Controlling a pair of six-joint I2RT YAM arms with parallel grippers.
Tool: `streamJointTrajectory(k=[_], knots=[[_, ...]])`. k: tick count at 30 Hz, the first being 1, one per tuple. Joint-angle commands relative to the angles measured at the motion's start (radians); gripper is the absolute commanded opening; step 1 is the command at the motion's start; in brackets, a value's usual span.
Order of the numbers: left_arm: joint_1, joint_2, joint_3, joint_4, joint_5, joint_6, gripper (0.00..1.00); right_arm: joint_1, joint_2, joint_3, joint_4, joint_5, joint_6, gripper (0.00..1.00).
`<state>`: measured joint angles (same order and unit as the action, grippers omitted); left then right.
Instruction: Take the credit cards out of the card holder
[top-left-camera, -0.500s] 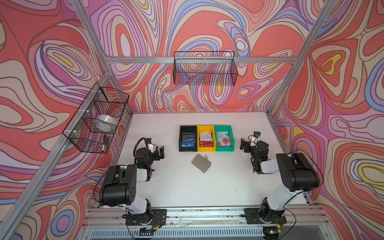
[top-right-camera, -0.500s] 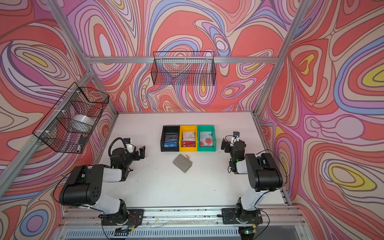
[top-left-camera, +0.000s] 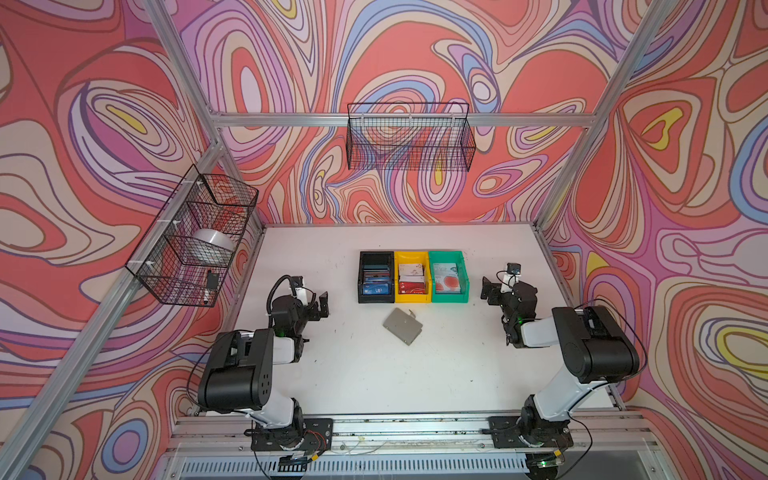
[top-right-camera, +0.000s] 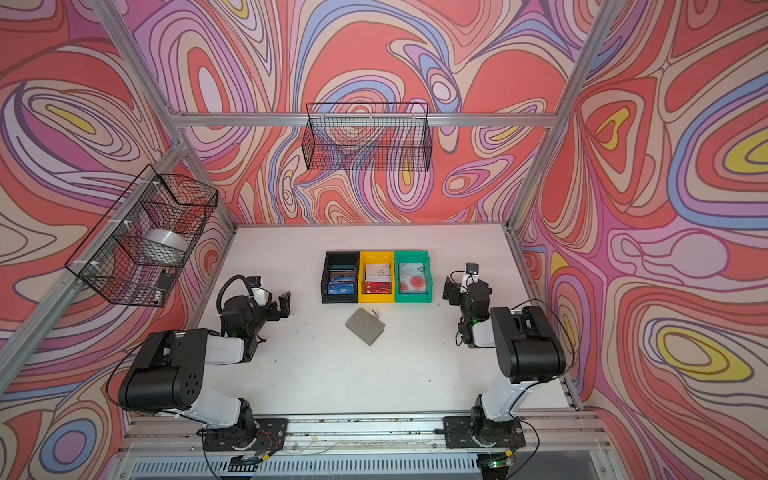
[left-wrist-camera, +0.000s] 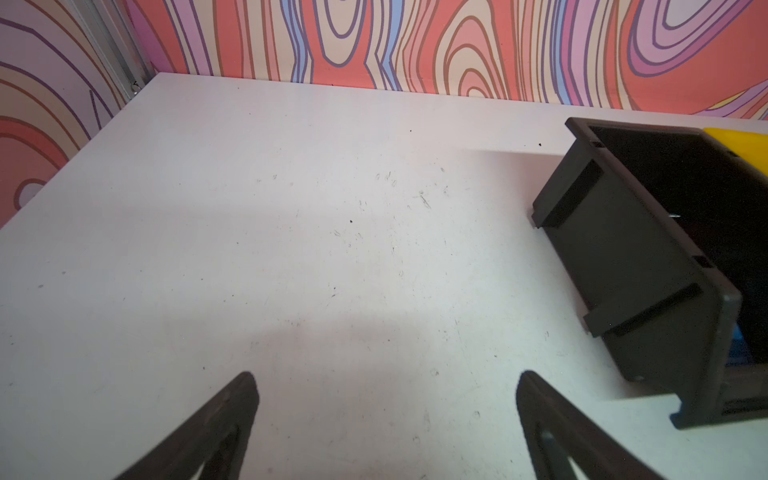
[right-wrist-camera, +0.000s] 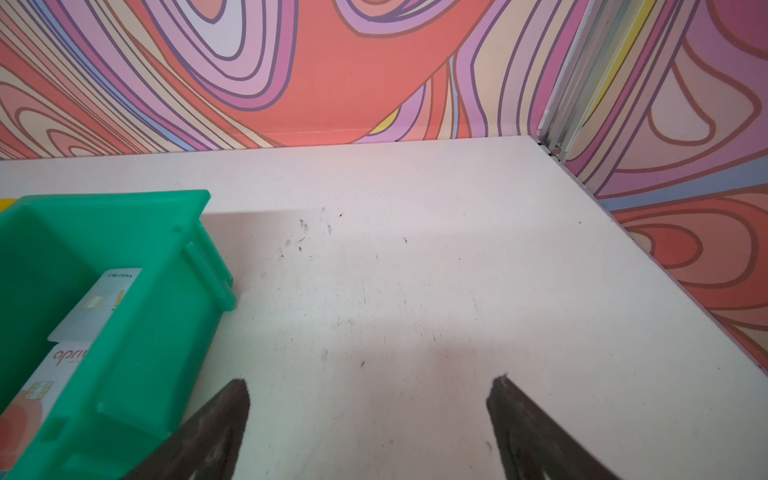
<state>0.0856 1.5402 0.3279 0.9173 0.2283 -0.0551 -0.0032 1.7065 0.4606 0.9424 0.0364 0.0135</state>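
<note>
Left gripper: I see the jaws wide apart and empty, beside the black bin.
Right gripper: jaws apart, empty, beside the green bin.
Card holder: folded flat on the table, just before the yellow bin — clear of both grippers.
Credit cards: lying in the three bins.

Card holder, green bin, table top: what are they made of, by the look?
Card holder: matte grey, likely faux leather or fabric; no glare. Green bin: moulded plastic, slight sheen, ribbed wall. Table: white matte board, scuffed; core unclear.
</note>
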Motion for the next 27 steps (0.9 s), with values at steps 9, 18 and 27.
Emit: streamJointTrajectory(k=[9,18,27], knots=[[-0.006,-0.002,0.023,0.017,0.037,0.032,1.00,0.003,-0.205,0.130,-0.369,-0.045,0.005,0.80],[-0.084,-0.125,0.053,-0.142,-0.005,0.119,0.66,0.139,-0.418,0.303,-0.908,-0.148,0.050,0.61],[-0.155,-0.298,0.330,-0.632,0.214,-0.192,0.56,0.349,-0.376,0.247,-0.960,-0.240,0.256,0.43]])
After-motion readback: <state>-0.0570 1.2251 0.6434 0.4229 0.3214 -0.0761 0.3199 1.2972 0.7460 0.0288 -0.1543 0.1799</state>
